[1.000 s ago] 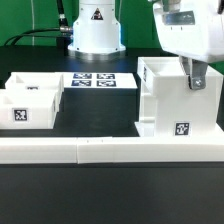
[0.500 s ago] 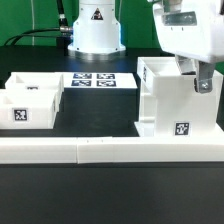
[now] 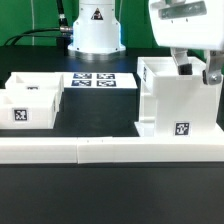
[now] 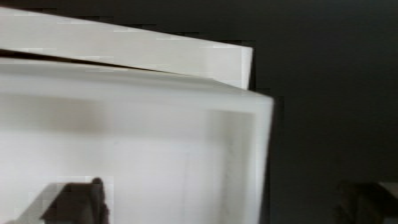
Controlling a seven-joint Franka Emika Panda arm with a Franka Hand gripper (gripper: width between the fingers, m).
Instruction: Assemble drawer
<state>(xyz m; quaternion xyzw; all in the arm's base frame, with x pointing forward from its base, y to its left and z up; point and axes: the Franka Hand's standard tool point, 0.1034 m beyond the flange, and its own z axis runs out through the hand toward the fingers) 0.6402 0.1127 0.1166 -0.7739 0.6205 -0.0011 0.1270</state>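
My gripper (image 3: 198,72) hangs at the top of the drawer housing (image 3: 175,105), fingers spread apart and holding nothing. The housing stands near the table (image 3: 100,190) corner on the exterior view's right. The trays (image 3: 30,100) sit well apart from it, by the opposite side edge.

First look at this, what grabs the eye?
The large white drawer housing on the exterior view's right, with the hand open at its top edge. Two small trays sit together on the exterior view's left, and the marker board lies behind.

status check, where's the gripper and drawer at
Gripper above housing, jaws open, holding nothing. Two trays sit at exterior view's left, not inserted. Nothing seen blocking.
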